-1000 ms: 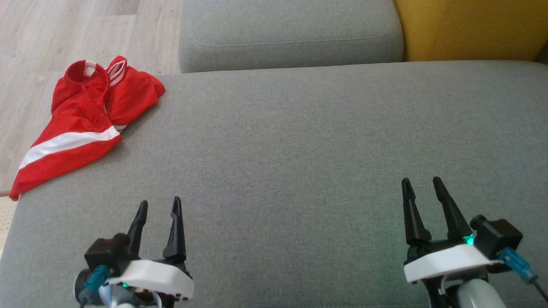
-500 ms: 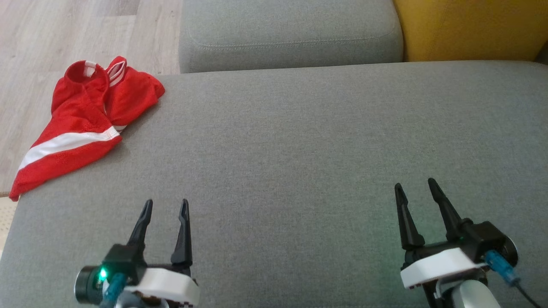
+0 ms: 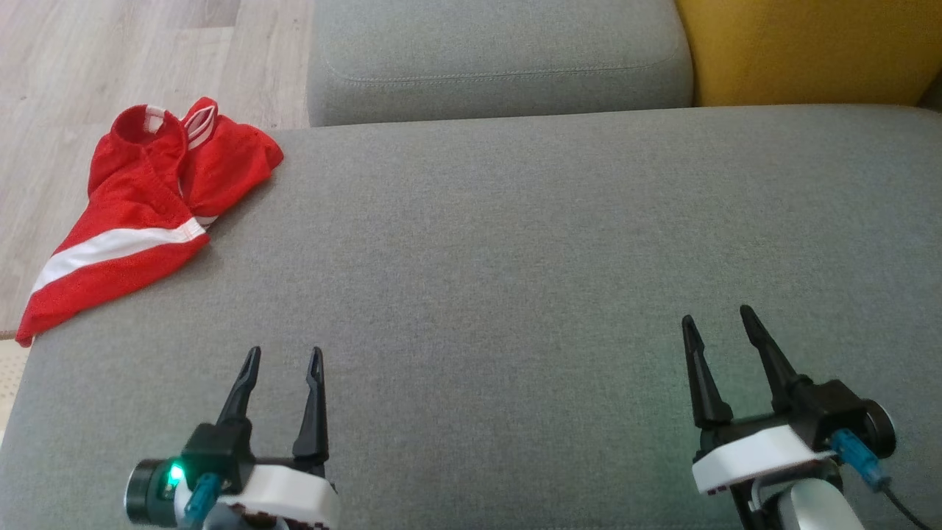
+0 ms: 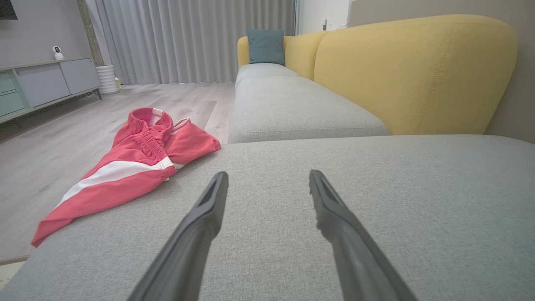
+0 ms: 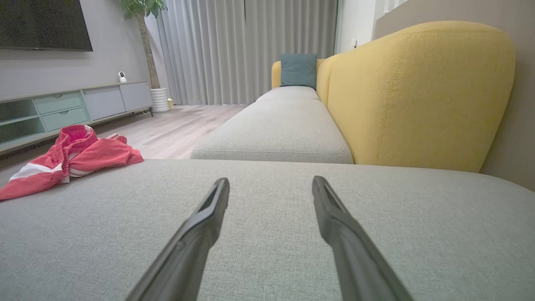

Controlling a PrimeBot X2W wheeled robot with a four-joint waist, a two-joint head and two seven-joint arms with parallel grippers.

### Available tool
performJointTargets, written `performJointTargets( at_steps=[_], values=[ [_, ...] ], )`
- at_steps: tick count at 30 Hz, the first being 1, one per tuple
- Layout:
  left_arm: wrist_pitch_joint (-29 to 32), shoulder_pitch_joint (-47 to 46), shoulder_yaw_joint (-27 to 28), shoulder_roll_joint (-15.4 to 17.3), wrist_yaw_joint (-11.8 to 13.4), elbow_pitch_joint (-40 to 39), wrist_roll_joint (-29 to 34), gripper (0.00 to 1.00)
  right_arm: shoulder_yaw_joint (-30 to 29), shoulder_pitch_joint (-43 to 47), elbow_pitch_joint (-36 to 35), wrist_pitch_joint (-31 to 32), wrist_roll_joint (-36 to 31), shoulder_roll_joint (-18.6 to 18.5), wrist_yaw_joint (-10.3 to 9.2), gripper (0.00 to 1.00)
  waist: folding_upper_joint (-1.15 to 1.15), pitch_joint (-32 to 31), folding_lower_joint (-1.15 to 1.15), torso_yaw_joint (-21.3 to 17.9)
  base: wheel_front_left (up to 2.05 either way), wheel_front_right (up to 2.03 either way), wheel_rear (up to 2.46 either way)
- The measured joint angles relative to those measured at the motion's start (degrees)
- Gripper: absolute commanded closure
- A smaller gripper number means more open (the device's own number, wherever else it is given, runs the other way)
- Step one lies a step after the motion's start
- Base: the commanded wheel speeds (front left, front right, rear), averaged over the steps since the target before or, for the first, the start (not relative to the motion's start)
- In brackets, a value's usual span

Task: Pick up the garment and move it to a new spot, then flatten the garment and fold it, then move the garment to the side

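The red garment (image 3: pixel 140 206) lies crumpled at the far left corner of the grey seat (image 3: pixel 515 258), one end drooping over the edge. It looks light, limp and slightly slick, so I'd pinch the thick, bunched waistband (image 3: pixel 136 121). The left gripper (image 3: pixel 285 352) and right gripper (image 3: pixel 717 316) hover well short of it, spread wide and empty.

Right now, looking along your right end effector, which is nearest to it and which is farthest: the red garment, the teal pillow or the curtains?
From the right end effector, open over the grey seat:
1. red garment, off to the left at the seat's edge.
2. teal pillow, far ahead, at the end of the seating.
3. curtains, at the back of the room, beyond the pillow.
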Motion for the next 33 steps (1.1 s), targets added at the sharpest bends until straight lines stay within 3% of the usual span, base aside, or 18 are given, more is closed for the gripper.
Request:
performJointTargets(
  at_steps=[25,33],
  values=[
    [0.00,0.00,1.12,-0.29,-0.56,0.42,0.00,0.00,-0.21,-0.69,0.30,0.00,0.16,0.00,0.00,0.00,0.00,0.21,0.00,0.03,0.00,0.00,0.00],
    [0.00,-0.01,0.92,-0.36,-1.00,0.38,0.01,0.00,-0.51,-0.64,-0.26,0.00,0.16,-0.01,0.00,0.00,0.00,0.08,0.00,2.37,0.00,0.00,0.00]
  ],
)
